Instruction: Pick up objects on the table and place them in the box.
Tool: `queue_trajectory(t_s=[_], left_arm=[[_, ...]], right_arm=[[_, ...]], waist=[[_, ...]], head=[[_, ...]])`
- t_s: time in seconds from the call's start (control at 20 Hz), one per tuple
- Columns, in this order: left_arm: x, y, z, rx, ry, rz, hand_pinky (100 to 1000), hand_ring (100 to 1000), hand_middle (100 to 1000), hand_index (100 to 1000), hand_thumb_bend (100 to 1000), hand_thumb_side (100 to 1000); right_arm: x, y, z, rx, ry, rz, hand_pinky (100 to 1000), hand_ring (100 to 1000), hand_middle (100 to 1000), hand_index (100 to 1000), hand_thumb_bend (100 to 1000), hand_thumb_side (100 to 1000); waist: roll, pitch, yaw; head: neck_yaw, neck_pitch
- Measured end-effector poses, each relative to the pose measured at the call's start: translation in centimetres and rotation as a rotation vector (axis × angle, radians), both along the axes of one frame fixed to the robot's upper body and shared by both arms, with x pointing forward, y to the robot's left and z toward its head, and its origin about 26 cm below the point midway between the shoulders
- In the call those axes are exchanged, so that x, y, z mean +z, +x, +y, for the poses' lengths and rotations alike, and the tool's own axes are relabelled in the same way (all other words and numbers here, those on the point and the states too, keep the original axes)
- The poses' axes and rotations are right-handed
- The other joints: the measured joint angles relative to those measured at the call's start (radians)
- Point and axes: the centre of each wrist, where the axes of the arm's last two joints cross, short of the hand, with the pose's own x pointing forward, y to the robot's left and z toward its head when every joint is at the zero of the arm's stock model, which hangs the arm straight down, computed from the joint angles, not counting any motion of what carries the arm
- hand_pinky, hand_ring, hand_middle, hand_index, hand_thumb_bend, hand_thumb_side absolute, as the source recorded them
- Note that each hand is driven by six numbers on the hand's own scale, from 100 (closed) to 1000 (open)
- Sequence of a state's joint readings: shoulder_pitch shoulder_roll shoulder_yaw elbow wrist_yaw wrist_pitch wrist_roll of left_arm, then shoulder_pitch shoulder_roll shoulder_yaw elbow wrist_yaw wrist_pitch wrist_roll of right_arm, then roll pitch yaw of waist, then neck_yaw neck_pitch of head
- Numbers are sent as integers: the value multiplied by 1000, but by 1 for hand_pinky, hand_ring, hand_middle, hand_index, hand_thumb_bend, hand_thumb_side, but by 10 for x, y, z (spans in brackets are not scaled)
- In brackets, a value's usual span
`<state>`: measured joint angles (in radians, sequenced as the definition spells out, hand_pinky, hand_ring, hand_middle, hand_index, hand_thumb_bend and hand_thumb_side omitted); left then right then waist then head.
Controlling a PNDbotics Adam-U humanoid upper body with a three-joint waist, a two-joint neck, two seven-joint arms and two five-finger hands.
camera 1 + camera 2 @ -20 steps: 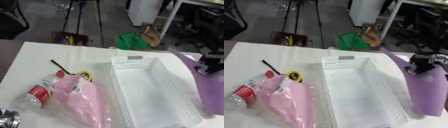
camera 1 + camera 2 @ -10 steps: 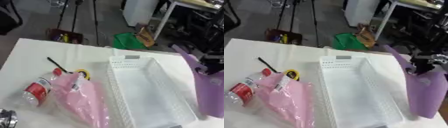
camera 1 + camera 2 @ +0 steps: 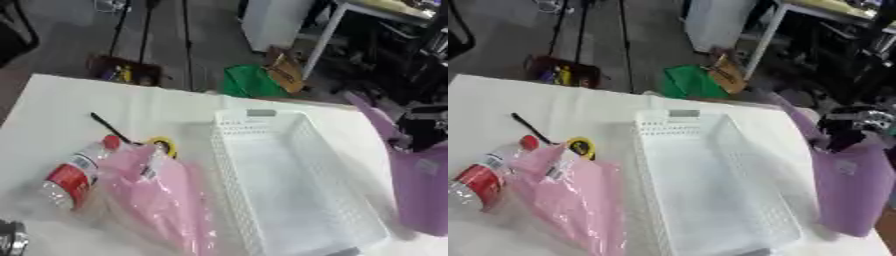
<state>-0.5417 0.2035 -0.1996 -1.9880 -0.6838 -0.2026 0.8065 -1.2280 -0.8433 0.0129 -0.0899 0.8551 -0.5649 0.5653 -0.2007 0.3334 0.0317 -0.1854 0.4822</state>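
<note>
A white slotted basket [image 3: 229,165] stands empty in the middle of the table. To its left lie a pink plastic bag [image 3: 162,200], a clear bottle with a red label and cap [image 3: 70,175], a yellow round tape measure [image 3: 164,145] and a thin black stick [image 3: 109,127]. Right of the basket a purple bag [image 3: 850,190] hangs upright, its bottom at the table. My right hand [image 3: 843,135] is curled on its top edge. A silver part of my left hand [image 3: 9,242] shows at the lower left corner.
The table's far edge runs behind the basket, and beyond it on the floor are a green bag [image 3: 249,82] and tripod legs [image 3: 140,30]. The purple bag stands close to the table's right edge.
The whole picture has shifted, so the camera has moved. The right hand stays on the purple bag beside the basket. Things on the left have not moved.
</note>
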Motion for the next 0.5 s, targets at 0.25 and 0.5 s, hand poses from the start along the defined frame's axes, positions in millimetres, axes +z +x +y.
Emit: queue_trajectory(t_s=[0.25, 0.5], left_arm=[[0, 0, 0, 0, 1, 1, 682, 660, 747, 740, 100, 980], [0, 0, 0, -1, 5, 3, 682, 661, 748, 739, 100, 980]], right_arm=[[15, 5, 6, 16, 21, -56, 100, 100, 100, 459, 100, 314], [26, 9, 10, 31, 30, -97, 100, 100, 100, 457, 100, 316]], waist=[[2, -1, 0], [2, -4, 0]], head=[[-1, 0], [-5, 0]])
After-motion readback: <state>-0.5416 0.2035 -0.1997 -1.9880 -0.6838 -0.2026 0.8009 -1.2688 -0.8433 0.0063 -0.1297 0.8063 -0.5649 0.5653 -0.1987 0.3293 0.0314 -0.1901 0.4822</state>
